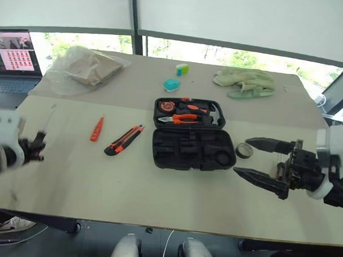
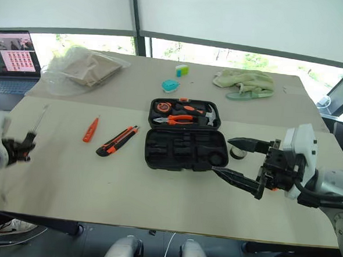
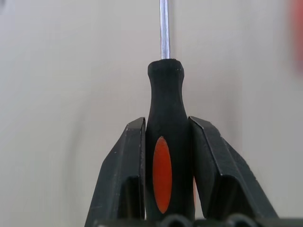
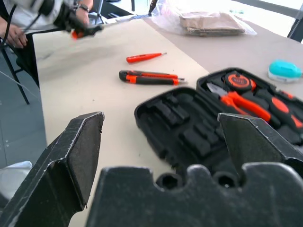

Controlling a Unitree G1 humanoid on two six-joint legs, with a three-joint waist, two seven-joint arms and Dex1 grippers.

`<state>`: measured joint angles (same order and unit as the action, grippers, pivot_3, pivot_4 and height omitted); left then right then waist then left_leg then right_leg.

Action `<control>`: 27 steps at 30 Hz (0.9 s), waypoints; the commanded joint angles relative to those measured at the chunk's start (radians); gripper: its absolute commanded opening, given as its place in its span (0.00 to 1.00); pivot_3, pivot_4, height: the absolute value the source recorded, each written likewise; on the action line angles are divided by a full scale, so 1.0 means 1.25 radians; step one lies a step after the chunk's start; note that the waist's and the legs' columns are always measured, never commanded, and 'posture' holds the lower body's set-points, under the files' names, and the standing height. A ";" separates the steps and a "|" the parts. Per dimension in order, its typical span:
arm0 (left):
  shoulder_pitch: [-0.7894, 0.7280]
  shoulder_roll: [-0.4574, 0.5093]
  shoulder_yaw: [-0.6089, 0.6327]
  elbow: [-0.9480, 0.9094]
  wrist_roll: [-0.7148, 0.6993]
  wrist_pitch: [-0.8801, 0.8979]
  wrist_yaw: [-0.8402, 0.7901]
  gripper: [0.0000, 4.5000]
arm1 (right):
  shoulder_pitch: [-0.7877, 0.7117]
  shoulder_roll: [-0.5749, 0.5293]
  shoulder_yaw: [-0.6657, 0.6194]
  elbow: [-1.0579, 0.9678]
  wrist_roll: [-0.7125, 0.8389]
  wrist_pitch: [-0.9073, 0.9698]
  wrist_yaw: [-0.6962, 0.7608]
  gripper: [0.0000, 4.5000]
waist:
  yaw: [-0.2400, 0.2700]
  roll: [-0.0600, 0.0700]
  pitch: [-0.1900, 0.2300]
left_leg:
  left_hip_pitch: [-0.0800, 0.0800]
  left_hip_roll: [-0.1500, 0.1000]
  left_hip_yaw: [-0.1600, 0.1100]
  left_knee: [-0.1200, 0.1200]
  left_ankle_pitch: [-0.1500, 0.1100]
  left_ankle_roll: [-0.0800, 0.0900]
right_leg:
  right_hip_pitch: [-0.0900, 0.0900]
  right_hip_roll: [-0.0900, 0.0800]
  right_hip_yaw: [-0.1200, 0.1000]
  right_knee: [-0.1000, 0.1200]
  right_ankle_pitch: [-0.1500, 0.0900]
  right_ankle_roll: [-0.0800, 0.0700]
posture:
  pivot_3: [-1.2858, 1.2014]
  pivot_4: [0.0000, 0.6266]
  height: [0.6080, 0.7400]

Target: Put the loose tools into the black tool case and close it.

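The left gripper point(image 3: 165, 165) is clamped on a screwdriver point(image 3: 164, 137) above the table's point(image 1: 155, 203) left edge. The right gripper point(image 1: 256, 160), fingers wide apart, hovers just right of the open case point(image 1: 191, 147), with the tape roll point(image 1: 244, 150) on the table just beyond their tips. The knife point(image 1: 124, 139) and slim screwdriver point(image 1: 96, 129) lie left of the case.

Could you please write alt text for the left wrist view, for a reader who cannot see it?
The left hand is shut on a black-handled screwdriver with an orange oval inset, one black finger at each side. Its steel shaft points away over the pale table.
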<state>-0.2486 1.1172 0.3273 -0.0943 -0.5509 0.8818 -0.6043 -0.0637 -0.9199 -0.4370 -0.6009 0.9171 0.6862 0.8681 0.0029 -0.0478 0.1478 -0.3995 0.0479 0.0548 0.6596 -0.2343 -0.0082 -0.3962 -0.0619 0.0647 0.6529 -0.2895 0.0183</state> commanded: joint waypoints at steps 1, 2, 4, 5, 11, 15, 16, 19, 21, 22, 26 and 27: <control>-0.104 0.019 -0.119 0.047 0.043 -0.188 -0.222 0.19 | -0.033 -0.011 0.011 0.005 -0.007 0.024 -0.055 1.00 | 0.006 0.004 -0.001 | -0.003 -0.001 0.001 0.000 0.000 0.001 | 0.001 -0.001 0.001 -0.001 0.001 0.000 | 0.52 0.24 1.00; -0.159 0.008 -0.171 0.072 0.069 -0.235 -0.277 0.19 | -0.043 -0.012 0.014 0.007 -0.012 0.031 -0.074 1.00 | 0.007 0.004 -0.001 | -0.007 -0.002 0.001 0.000 0.001 0.005 | -0.001 -0.002 0.001 -0.004 0.003 0.002 | 0.52 0.24 1.00; -0.280 -0.032 -0.284 0.131 0.137 -0.343 -0.386 0.19 | -0.058 -0.016 0.019 0.012 -0.024 0.045 -0.107 1.00 | 0.008 0.004 -0.001 | -0.011 -0.003 0.002 0.000 0.001 0.009 | -0.005 -0.004 0.002 -0.004 0.006 0.007 | 0.52 0.24 1.00; -0.345 -0.066 -0.339 0.166 0.171 -0.385 -0.432 0.19 | -0.063 -0.019 0.021 0.014 -0.028 0.052 -0.119 1.00 | 0.013 0.004 -0.001 | -0.013 -0.004 0.002 0.000 0.001 0.009 | -0.006 -0.003 0.001 -0.004 0.007 0.009 | 0.52 0.24 1.00; -0.590 -0.291 -0.526 0.362 0.304 -0.553 -0.581 0.19 | -0.071 -0.020 0.004 0.008 -0.026 0.095 -0.180 1.00 | 0.017 0.004 0.000 | -0.027 -0.006 0.003 0.007 0.002 0.010 | -0.014 0.003 0.000 -0.004 0.009 0.015 | 0.52 0.24 1.00; -0.704 -0.443 -0.611 0.514 0.389 -0.640 -0.623 0.19 | -0.038 -0.012 -0.032 -0.019 -0.021 0.120 -0.224 1.00 | 0.010 0.004 0.000 | -0.034 -0.007 0.002 0.015 0.000 0.013 | -0.019 0.003 0.000 -0.003 0.010 0.017 | 0.52 0.24 1.00; -0.728 -0.480 -0.625 0.553 0.410 -0.639 -0.614 0.19 | -0.026 -0.009 -0.040 -0.028 -0.022 0.123 -0.234 1.00 | 0.010 0.003 0.000 | -0.035 -0.007 0.003 0.016 0.000 0.014 | -0.019 0.002 0.001 -0.003 0.010 0.018 | 0.52 0.24 1.00; -0.783 -0.573 -0.646 0.667 0.464 -0.627 -0.574 0.19 | 0.001 0.004 -0.063 -0.052 -0.017 0.131 -0.263 1.00 | 0.009 0.003 0.000 | -0.036 -0.009 0.002 0.017 0.000 0.016 | -0.019 0.001 0.002 -0.003 0.011 0.021 | 0.52 0.24 1.00; -0.816 -0.632 -0.656 0.743 0.502 -0.623 -0.523 0.19 | 0.019 0.016 -0.084 -0.070 -0.008 0.136 -0.286 1.00 | 0.005 0.003 0.000 | -0.036 -0.009 0.001 0.017 0.000 0.016 | -0.019 0.001 0.002 -0.003 0.012 0.022 | 0.52 0.24 1.00; -0.830 -0.654 -0.656 0.774 0.517 -0.612 -0.501 0.19 | 0.026 0.022 -0.091 -0.079 -0.004 0.137 -0.297 1.00 | 0.005 0.003 0.000 | -0.036 -0.010 0.001 0.017 0.000 0.017 | -0.019 0.001 0.003 -0.003 0.012 0.022 | 0.52 0.24 1.00; -0.867 -0.706 -0.653 0.867 0.565 -0.631 -0.446 0.19 | 0.057 0.036 -0.121 -0.106 -0.001 0.143 -0.325 1.00 | 0.002 0.003 0.000 | -0.036 -0.010 -0.001 0.017 0.000 0.017 | -0.019 0.001 0.003 -0.002 0.012 0.022 | 0.52 0.24 1.00; -0.871 -0.709 -0.653 0.883 0.578 -0.648 -0.433 0.19 | 0.062 0.037 -0.129 -0.107 0.000 0.143 -0.327 1.00 | 0.002 0.003 0.000 | -0.036 -0.010 -0.001 0.017 0.000 0.017 | -0.019 0.001 0.003 -0.002 0.012 0.022 | 0.52 0.24 1.00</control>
<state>-1.2963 0.2270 -0.4974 0.9864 0.1403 0.1073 -1.1824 0.0118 -0.8763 -0.5431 -0.7073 0.8986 0.8621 0.4724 0.0050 -0.0437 0.1479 -0.4447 0.0354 0.0530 0.6812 -0.2339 0.0135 -0.4202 -0.0604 0.0688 0.6516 -0.2740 0.0463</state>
